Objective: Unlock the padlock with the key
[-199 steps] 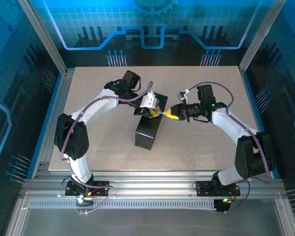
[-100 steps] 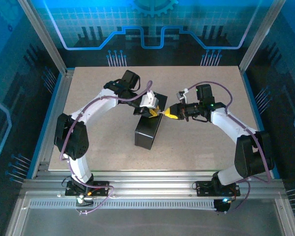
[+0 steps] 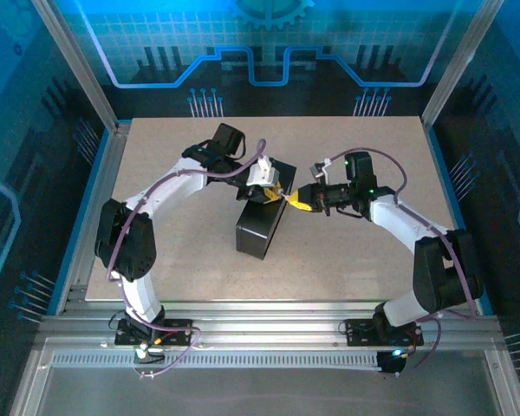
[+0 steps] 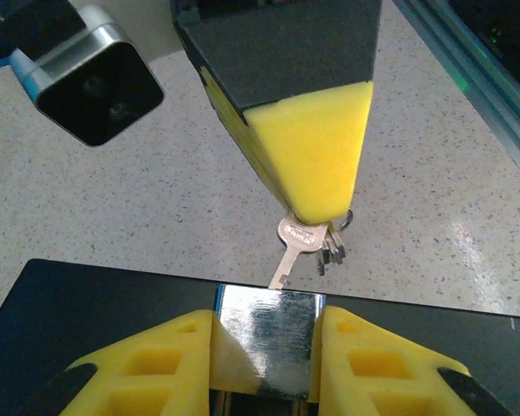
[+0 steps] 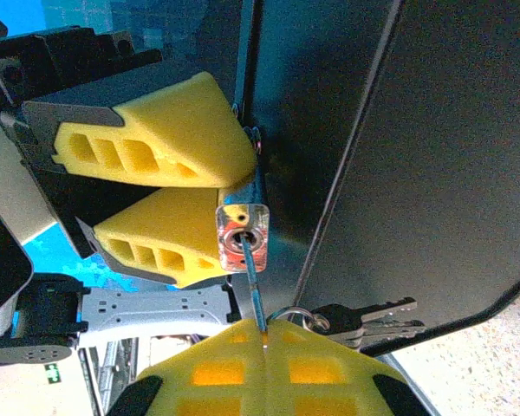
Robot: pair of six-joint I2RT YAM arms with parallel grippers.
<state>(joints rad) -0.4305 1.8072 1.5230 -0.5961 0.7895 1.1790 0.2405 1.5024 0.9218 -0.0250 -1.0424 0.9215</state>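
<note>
A blue-lit enclosure with aluminium posts (image 3: 76, 65) walls in the beige speckled surface (image 3: 173, 260). Wide bare stretches lie to the left, the right and the near side of the middle. A black box (image 3: 262, 227) lies at mid-surface, well apart from every edge. Both arms bend inward and meet over its far end. The left fingers (image 4: 147, 368) clamp the padlock (image 4: 269, 325), its shiny body squeezed between the yellow pads just above the box. The right fingers (image 5: 208, 373) are pinched together on the key (image 5: 253, 290), whose blade runs straight to the padlock's keyhole, tip at the slot; how deep it sits I cannot tell. Spare keys (image 5: 364, 316) hang from its ring near the box's edge
</note>
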